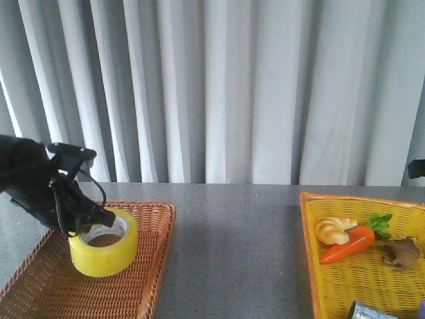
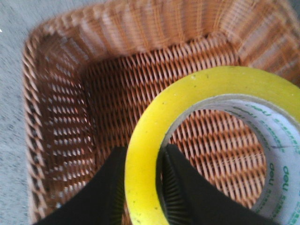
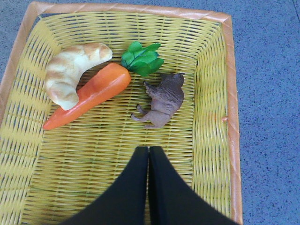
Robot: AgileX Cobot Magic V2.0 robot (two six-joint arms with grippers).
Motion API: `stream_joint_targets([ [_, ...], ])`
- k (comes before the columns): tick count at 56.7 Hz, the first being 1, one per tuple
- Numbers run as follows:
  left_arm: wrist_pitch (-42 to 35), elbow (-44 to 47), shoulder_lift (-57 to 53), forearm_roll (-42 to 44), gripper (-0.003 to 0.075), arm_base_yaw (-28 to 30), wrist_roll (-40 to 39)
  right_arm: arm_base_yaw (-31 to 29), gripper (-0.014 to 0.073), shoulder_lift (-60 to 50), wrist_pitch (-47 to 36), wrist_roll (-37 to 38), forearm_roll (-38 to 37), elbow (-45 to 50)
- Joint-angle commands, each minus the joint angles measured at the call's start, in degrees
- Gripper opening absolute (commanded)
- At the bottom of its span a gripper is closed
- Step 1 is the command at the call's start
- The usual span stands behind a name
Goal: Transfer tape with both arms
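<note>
The tape [image 1: 105,247], a yellow roll with a white printed core, is in the brown wicker basket [image 1: 146,279] at the left. My left gripper [image 1: 99,219] is shut on the roll's wall, one finger outside and one inside the core, as the left wrist view shows [image 2: 143,187]. The tape [image 2: 197,93] looks slightly tilted above the basket floor. My right gripper [image 3: 148,152] is shut and empty over the yellow basket [image 3: 213,140]. In the front view only a bit of the right arm [image 1: 416,168] shows at the right edge.
The yellow basket [image 1: 312,266] at the right holds a croissant [image 1: 334,230], a carrot [image 1: 352,243], a brown toy animal [image 1: 401,252] and a silvery can [image 1: 372,311]. Grey tabletop lies between the baskets. White curtains hang behind.
</note>
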Motion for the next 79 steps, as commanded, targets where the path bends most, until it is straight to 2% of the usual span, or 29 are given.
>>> stream_joint_targets([
  [1,-8.8,2.1,-2.8,-0.3,0.0001,-0.2,-2.8,-0.2,-0.0008,-2.2,-2.5,-0.1,-0.4,-1.4],
  [9,-10.5,4.0,-1.0,-0.1,0.0013,-0.2,-9.8,-0.2,-0.0008,-2.2,-2.5,-0.1,-0.4,-1.4],
  [16,-9.8,4.0,0.5,0.1,0.0047,-0.2,-10.7,-0.2,-0.0008,-2.2,-2.4,0.0,-0.4,-1.4],
  [21,-9.5,4.0,1.1,0.1,0.0098,-0.2,-10.6,-0.2,-0.0008,-2.2,-2.4,0.0,-0.4,-1.4],
  [27,-9.4,4.0,1.3,0.1,0.0196,-0.2,-10.4,-0.2,-0.0008,-2.2,-2.4,0.0,-0.4,-1.4],
  [43,-8.2,2.9,1.3,1.1,0.0567,-0.2,-10.3,-0.2,-0.0008,-2.2,-2.4,-0.1,-0.4,-1.4],
  [48,-5.9,-0.2,1.1,1.1,0.0606,-0.2,-9.8,-0.2,-0.0008,-2.2,-2.4,-0.1,-0.4,-1.4],
  [57,0.2,-9.4,-1.0,1.1,0.0576,-0.4,-8.6,-0.2,-0.0008,-2.2,-2.4,-0.1,-0.4,-1.4],
  [64,2.4,-15.7,-4.0,-1.5,0.0508,-0.4,-7.3,-0.2,-0.0008,-2.2,-2.4,-0.1,-0.4,-1.4],
  [71,1.4,-19.0,-7.9,-5.6,0.0377,-0.4,-5.9,-0.2,-0.0008,-2.2,-2.4,-0.1,-0.4,-1.4],
  [79,-1.1,-19.5,-12.6,-8.5,0.0170,-0.4,-4.7,-0.2,-0.0008,-2.2,-2.4,-0.1,-0.4,-1.4],
])
